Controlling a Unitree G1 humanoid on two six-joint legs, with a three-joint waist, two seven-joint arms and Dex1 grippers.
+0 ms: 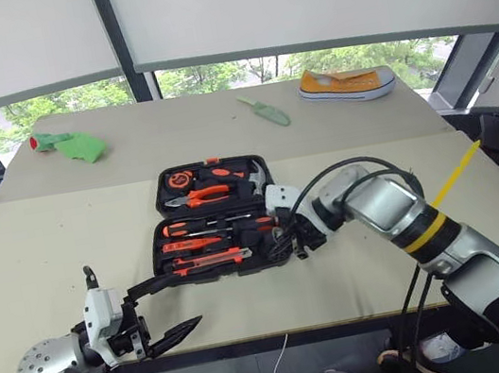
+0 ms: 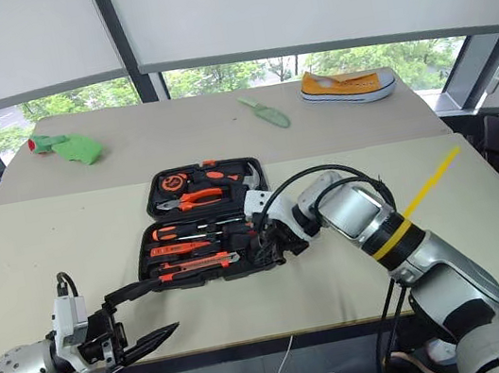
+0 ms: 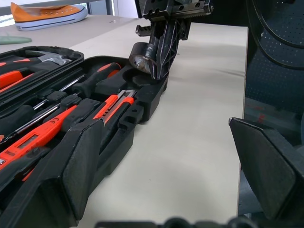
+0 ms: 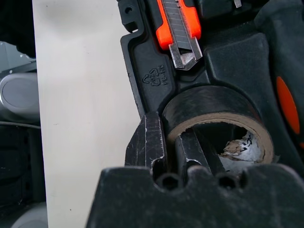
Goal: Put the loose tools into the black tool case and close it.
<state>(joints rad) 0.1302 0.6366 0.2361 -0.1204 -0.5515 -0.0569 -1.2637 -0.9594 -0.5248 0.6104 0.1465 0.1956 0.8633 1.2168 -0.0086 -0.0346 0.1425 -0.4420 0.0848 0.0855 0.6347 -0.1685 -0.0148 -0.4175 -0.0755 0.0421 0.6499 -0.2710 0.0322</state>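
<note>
My right gripper [image 4: 172, 148] is clamped on the small tape roll [image 4: 216, 110]: one finger sits outside the roll's wall and the other inside its cardboard core, so the wall is pinched between them. I hold the roll at the near right corner of the black tool case [image 1: 212, 219], right at the round moulded recess there; I cannot tell whether the roll is touching the bottom of the recess or just above it. Just beside the roll, the blade tip of the utility knife [image 1: 209, 261] lies in its slot along the front edge of the case.

My left gripper [image 1: 172, 306] is spread wide, with nothing between its fingers. It hangs over the near edge of the table [image 1: 68, 245], left of the case, the tip of its far finger reaching the case's front left corner.

The case lies open and flat in the middle of the table. In its near half, two orange-and-black screwdrivers [image 1: 200, 224] lie in slots, with a slim orange screwdriver [image 1: 190, 244] between them and the knife. The far half holds the pliers [image 1: 198, 196] and the hammer [image 1: 254, 177].

Farther back on the table lie a green trowel [image 1: 265, 110], a yellow shoe [image 1: 347, 84] and a green cloth [image 1: 70, 146], all well apart from the case.
</note>
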